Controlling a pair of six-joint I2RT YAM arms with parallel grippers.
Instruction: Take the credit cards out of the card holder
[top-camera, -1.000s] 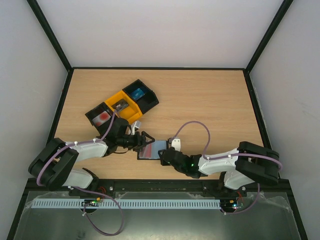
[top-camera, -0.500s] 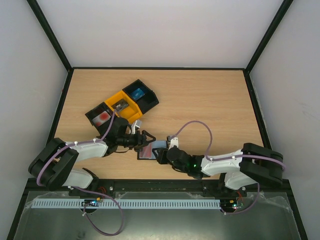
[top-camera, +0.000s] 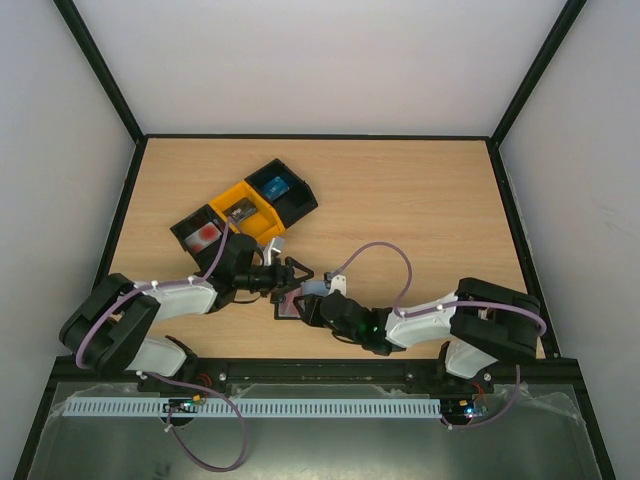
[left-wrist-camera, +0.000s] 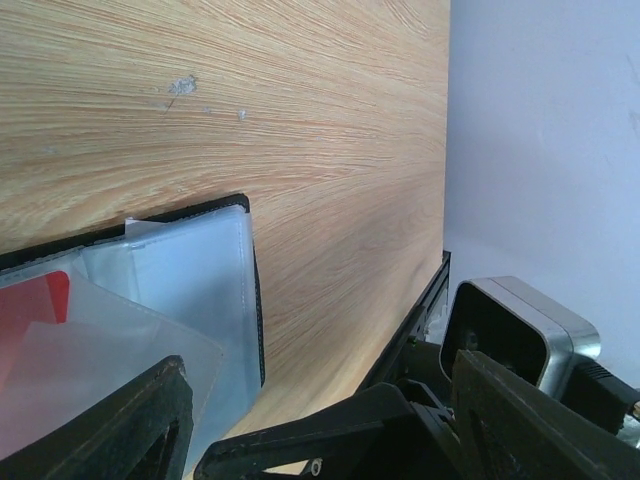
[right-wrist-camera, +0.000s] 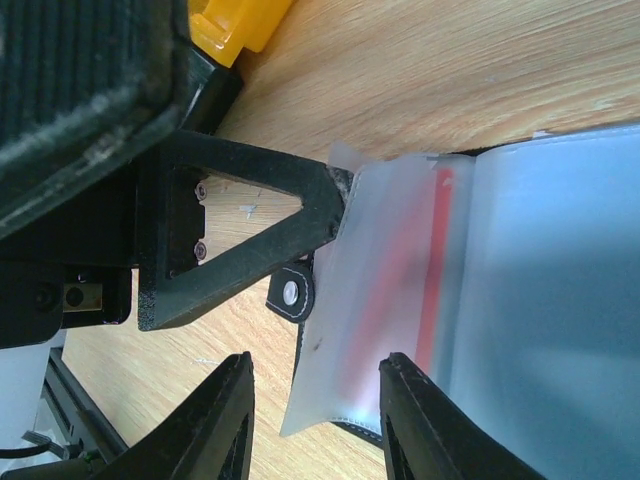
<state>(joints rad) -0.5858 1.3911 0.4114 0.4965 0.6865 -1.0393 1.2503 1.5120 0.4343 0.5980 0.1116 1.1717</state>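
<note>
The card holder (top-camera: 292, 303) lies open on the table between my two grippers, black-edged with pale blue clear sleeves. A red card (right-wrist-camera: 432, 262) sits inside a translucent sleeve (right-wrist-camera: 385, 300); it also shows in the left wrist view (left-wrist-camera: 30, 300). My left gripper (top-camera: 289, 274) is open, and one fingertip (right-wrist-camera: 335, 195) touches the sleeve's upper corner. My right gripper (right-wrist-camera: 315, 375) is open and straddles the sleeve's lifted lower corner without closing on it. In the left wrist view the holder (left-wrist-camera: 190, 280) lies at lower left between the spread fingers (left-wrist-camera: 150, 420).
A row of bins stands behind the left arm: a black bin with a red card (top-camera: 204, 235), a yellow bin (top-camera: 245, 210) with a grey item, and a black bin with a blue card (top-camera: 277, 185). The yellow bin shows in the right wrist view (right-wrist-camera: 235, 25).
My right arm has moved left, bringing its gripper over the holder's near edge and around the sleeve corner. The left gripper has stayed nearly still at the holder's far side.
</note>
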